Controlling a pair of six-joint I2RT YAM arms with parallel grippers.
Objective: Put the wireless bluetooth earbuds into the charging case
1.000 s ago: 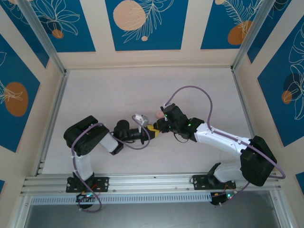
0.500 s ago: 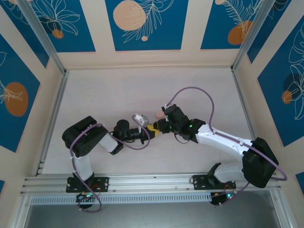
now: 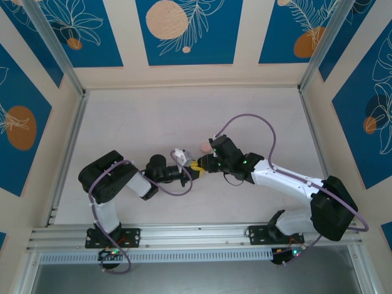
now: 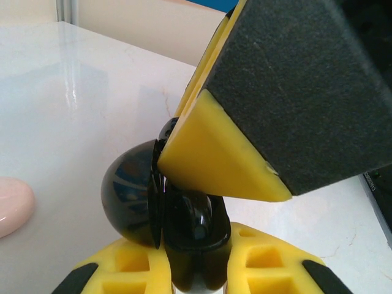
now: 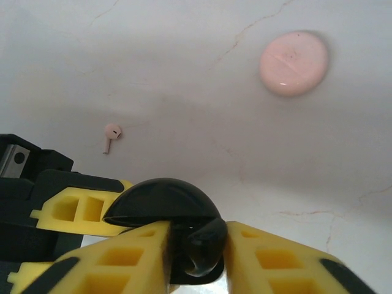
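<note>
The black charging case (image 4: 184, 245) stands with its domed lid (image 4: 128, 196) swung open, and my left gripper (image 4: 193, 260) is shut on its body. My right gripper (image 5: 196, 254) reaches down over the open case (image 5: 160, 199), opening around a black earbud (image 5: 207, 244) that sits at the case's mouth. One of its yellow fingers (image 4: 220, 159) shows as a wedge just above the case. In the top view the two grippers meet tip to tip, left (image 3: 190, 171) and right (image 3: 201, 165). A pale pink earbud (image 5: 111, 135) lies loose on the table beyond them.
A round pale pink case (image 5: 294, 63) lies shut on the white table just behind the grippers, also visible from above (image 3: 205, 147) and at the left edge as pink case (image 4: 9, 205). Aluminium rails border the table (image 3: 184, 116).
The left arm's elbow has shifted slightly left and both grippers have stayed in about the same place. The black case stays held between them.
</note>
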